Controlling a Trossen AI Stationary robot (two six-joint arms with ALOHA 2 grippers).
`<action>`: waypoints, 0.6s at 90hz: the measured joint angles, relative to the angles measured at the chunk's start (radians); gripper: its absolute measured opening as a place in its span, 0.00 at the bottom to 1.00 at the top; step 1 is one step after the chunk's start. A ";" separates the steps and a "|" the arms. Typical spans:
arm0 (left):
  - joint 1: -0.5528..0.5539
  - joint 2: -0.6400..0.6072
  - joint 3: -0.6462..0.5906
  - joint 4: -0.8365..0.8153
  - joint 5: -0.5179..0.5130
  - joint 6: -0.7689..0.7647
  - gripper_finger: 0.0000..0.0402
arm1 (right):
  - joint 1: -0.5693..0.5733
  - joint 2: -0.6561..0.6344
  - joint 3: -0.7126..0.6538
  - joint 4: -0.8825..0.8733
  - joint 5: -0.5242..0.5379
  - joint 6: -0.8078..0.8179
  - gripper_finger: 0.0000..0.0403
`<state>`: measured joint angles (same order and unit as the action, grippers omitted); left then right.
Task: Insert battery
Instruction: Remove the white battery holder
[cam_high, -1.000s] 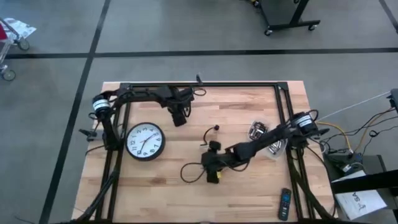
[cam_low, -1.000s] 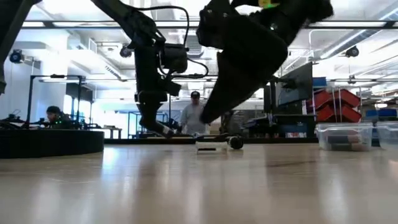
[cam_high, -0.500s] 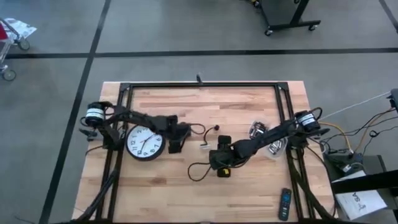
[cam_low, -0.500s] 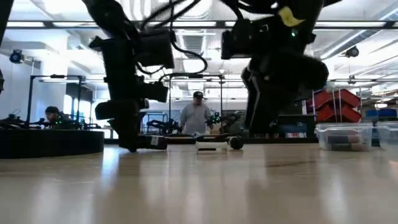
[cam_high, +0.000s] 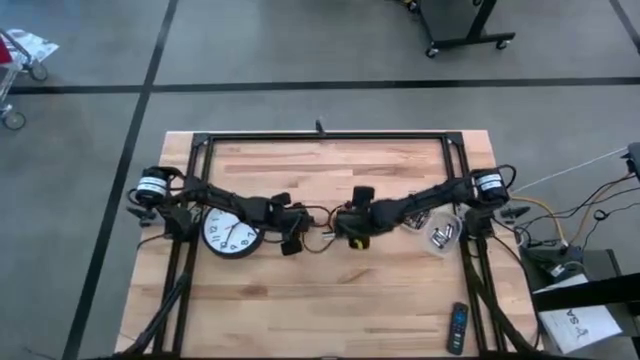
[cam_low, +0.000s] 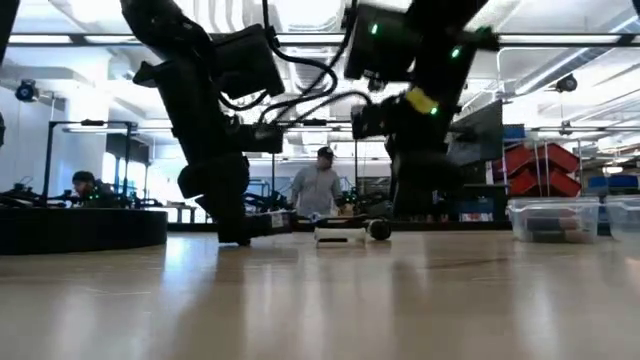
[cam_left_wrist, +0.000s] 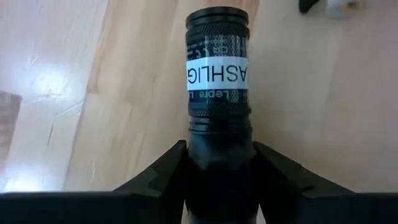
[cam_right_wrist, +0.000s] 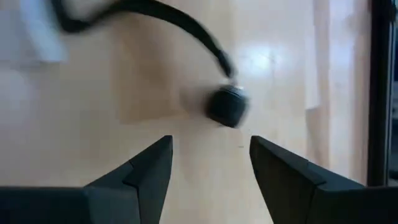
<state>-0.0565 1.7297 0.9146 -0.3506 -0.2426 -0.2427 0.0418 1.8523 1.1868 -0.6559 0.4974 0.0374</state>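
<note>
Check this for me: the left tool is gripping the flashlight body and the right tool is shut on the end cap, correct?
Not quite. The right tool is open and empty, with the end cap lying on the table ahead of it, per the right wrist view. The left tool does grip the flashlight body.

Both arms are built of dark, near-black links, each with a shoulder joint near the worktop's side edge capped by a round white-and-black label, and thin black cables loop loosely off the forearms and wrists. The left tool (cam_left_wrist: 217, 180) ends in two matte black fingers (cam_left_wrist: 155, 177) with angled, wedge-shaped inner faces, and the right tool (cam_right_wrist: 211, 168) carries the same kind of broad black fingers (cam_right_wrist: 146, 171) with bevelled tips. On the right arm a small yellow tag sits at the wrist, and the low view shows green indicator lights glowing on its housing.
</note>
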 joint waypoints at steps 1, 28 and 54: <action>0.000 0.000 0.000 0.002 0.000 -0.001 0.34 | -0.006 0.000 -0.003 0.004 0.000 -0.008 0.49; -0.001 0.001 -0.001 0.029 0.001 -0.018 0.36 | -0.140 0.014 -0.048 0.287 -0.044 -0.244 0.49; -0.012 -0.001 -0.030 0.076 -0.012 -0.066 0.34 | -0.171 -0.101 0.002 0.179 0.055 -0.178 0.49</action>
<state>-0.0689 1.7290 0.8847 -0.2748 -0.2549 -0.3083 -0.1289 1.7511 1.1889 -0.4767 0.5522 -0.1407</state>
